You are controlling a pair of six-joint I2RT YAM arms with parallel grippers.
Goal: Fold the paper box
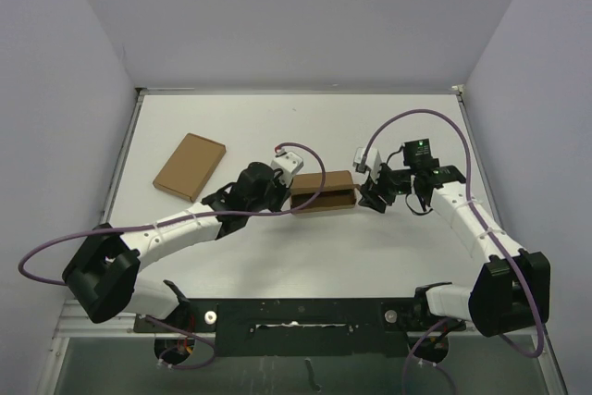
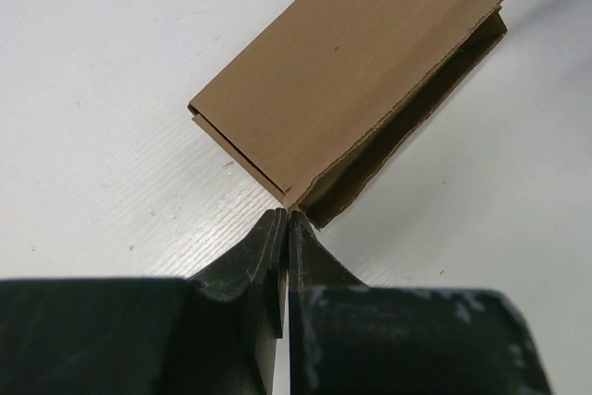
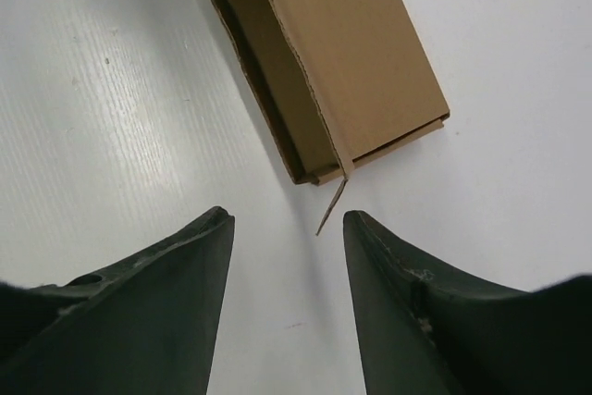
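Observation:
The paper box (image 1: pixel 322 191) is a narrow brown carton lying across the middle of the table between my two grippers. My left gripper (image 2: pixel 287 216) is shut, and its tips touch the near corner of the box (image 2: pixel 351 80), whose long side gapes slightly. In the top view the left gripper (image 1: pixel 283 199) sits at the box's left end. My right gripper (image 3: pixel 287 224) stands open just short of the box's (image 3: pixel 342 53) other end. A thin cardboard tab (image 3: pixel 331 205) hangs loose from that end, between the spread fingers and touching neither. In the top view the right gripper (image 1: pixel 372 194) is at the box's right end.
A wider, flat brown cardboard rectangle (image 1: pixel 190 166) lies at the back left of the white table (image 1: pixel 305 127). Purple cables (image 1: pixel 407 122) loop over both arms. Grey walls close in the table on three sides.

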